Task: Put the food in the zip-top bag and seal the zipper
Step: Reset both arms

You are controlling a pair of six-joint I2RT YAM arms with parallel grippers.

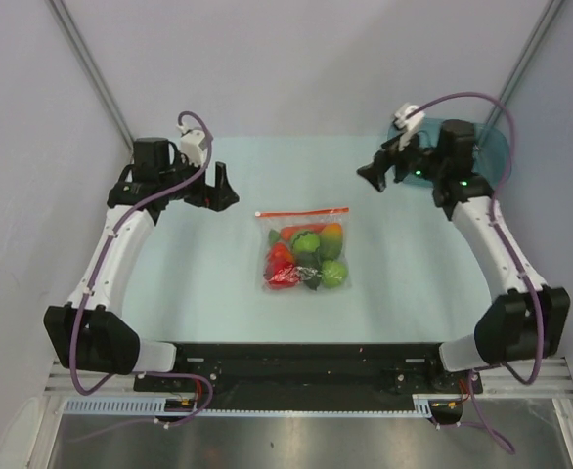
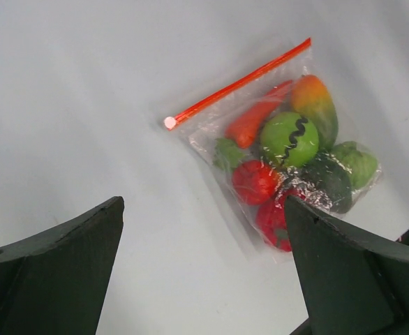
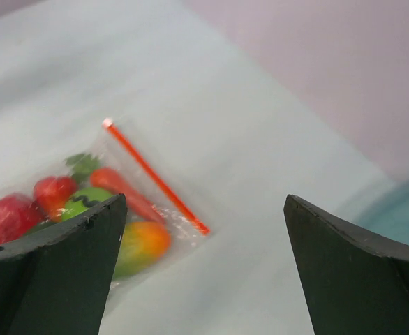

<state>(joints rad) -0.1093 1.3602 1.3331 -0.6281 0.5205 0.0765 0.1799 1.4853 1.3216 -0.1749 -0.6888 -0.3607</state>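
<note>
Seen from above, the left arm [image 1: 120, 244] climbs from its base at lower left to a wrist at upper left. The left end effector [image 1: 225, 186] is aimed toward frame centre. The right arm [image 1: 492, 239] mirrors it on the right side, and the right end effector [image 1: 376, 173], at upper right, points inward. In the left wrist view the dark fingers [image 2: 58, 279] sit wide apart in the bottom corners, gripping nothing. The right wrist view shows its fingers [image 3: 358, 272] spread the same way.

We look down from above and behind the arms [image 1: 120, 249] on the whole pale worktop [image 1: 414, 264], while both wrist cameras, nearer and slanting from opposite sides, share the small clear plastic zip-top bag [image 1: 304, 246].
</note>
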